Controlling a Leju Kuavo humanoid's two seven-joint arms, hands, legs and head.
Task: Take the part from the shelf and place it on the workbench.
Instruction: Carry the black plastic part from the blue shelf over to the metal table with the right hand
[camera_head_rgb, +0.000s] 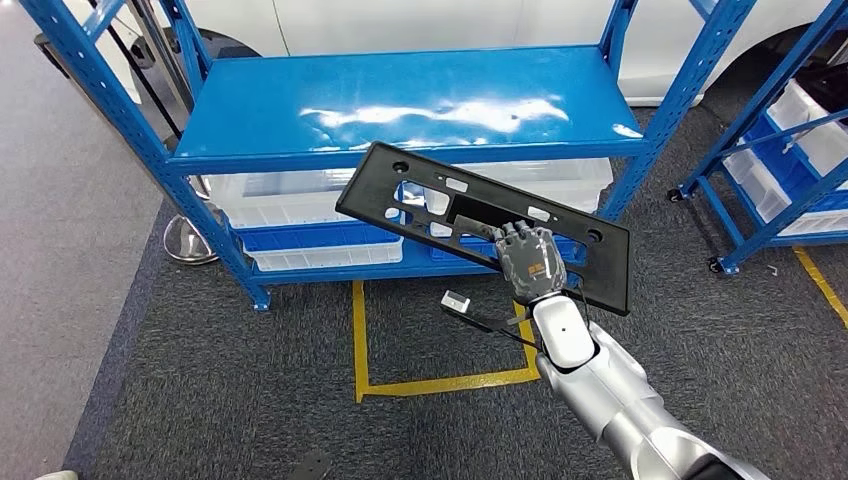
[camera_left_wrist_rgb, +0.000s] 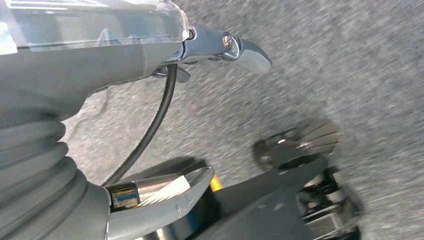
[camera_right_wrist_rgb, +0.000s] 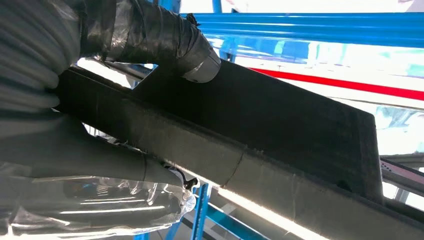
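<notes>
Your right arm (camera_head_rgb: 620, 400) is silver, its smooth rounded segments ending in a white wrist section marked with a small dark dot. The right hand (camera_head_rgb: 530, 262) is grey with an orange mark on its back and dark fingers (camera_head_rgb: 515, 236). A black bracket sticks out beside the wrist, carrying a small pale block. Close up, your left hand (camera_left_wrist_rgb: 75, 100) shows a grey ribbed cover, a clear plastic wrap, a black cable and a screw-pinned metallic fingertip (camera_left_wrist_rgb: 245, 50).

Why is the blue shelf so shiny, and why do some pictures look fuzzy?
Head view: lamps make white glare on the blue shelf; the black part in the right robot hand looks sharp. Left wrist view: the grey floor is smeared by blur. Right wrist view: bright light behind washes out, leaving the part dark.
</notes>
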